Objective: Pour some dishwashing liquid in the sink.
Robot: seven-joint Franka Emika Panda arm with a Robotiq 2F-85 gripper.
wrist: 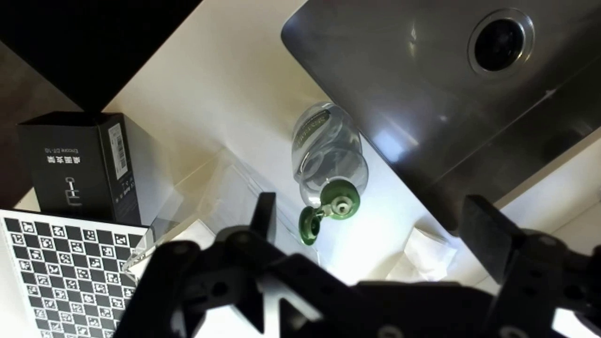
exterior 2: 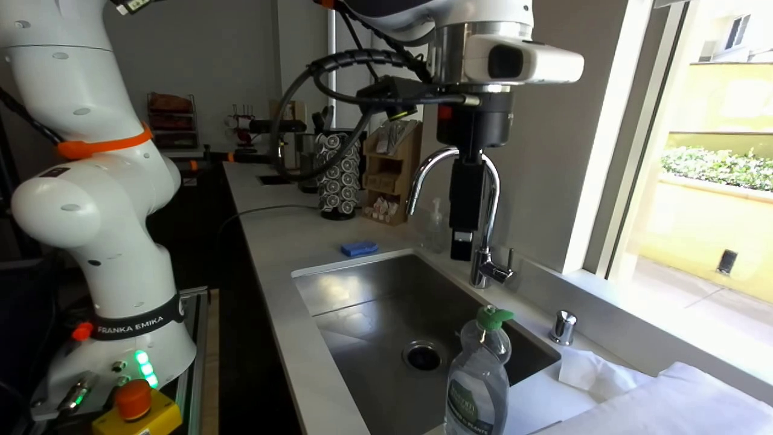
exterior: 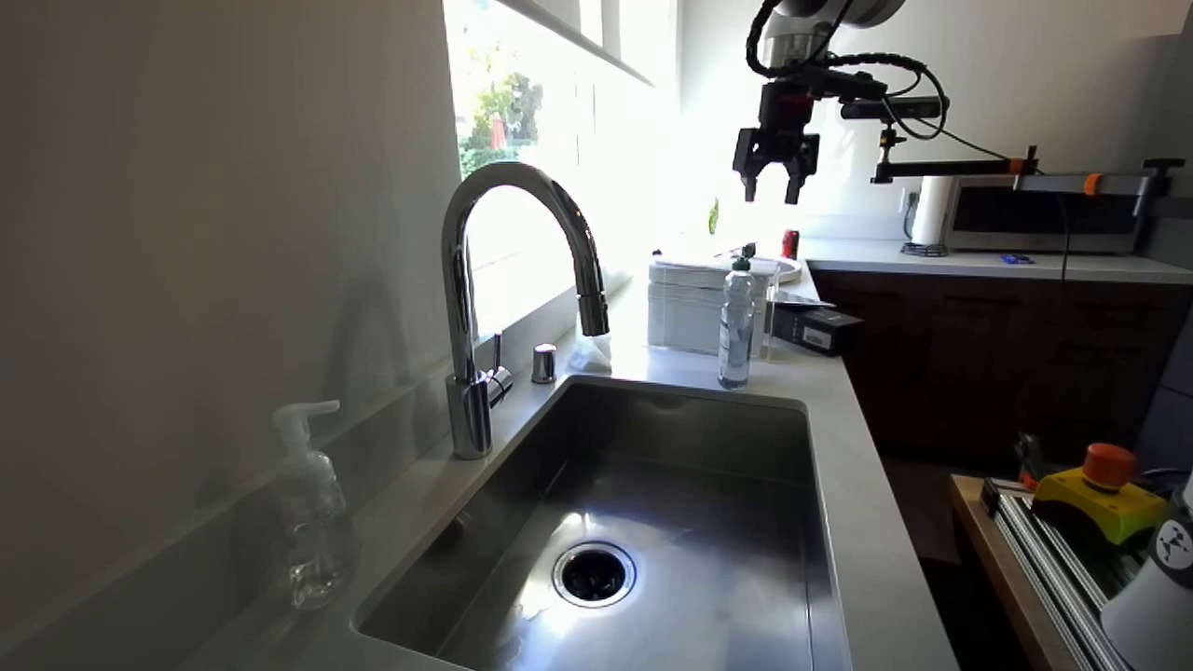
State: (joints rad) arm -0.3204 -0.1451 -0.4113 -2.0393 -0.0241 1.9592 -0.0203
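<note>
The dishwashing liquid [exterior: 736, 326] is a slim clear bottle with a green flip cap, upright on the counter by the end of the sink [exterior: 690, 503]. Its cap [wrist: 340, 199] hangs flipped up in the wrist view, nozzle exposed. High over the counter, my gripper [exterior: 772, 194] points down with empty, wide-apart jaws, well above the bottle. In the wrist view the green cap shows between the two fingers [wrist: 264, 213], nearer that one, and nothing is touched. An exterior view also shows the bottle's label [exterior 2: 468, 405] and the basin with its round drain [exterior 2: 423, 356].
An arched chrome faucet [exterior: 522, 177] rises beside the basin. Close behind the bottle stands a clear-walled bin with white contents [exterior: 685, 308], and a black box [exterior: 815, 328] lies near it. A clear pump bottle [exterior: 317, 522] and a blue sponge [exterior 2: 359, 248] sit farther along.
</note>
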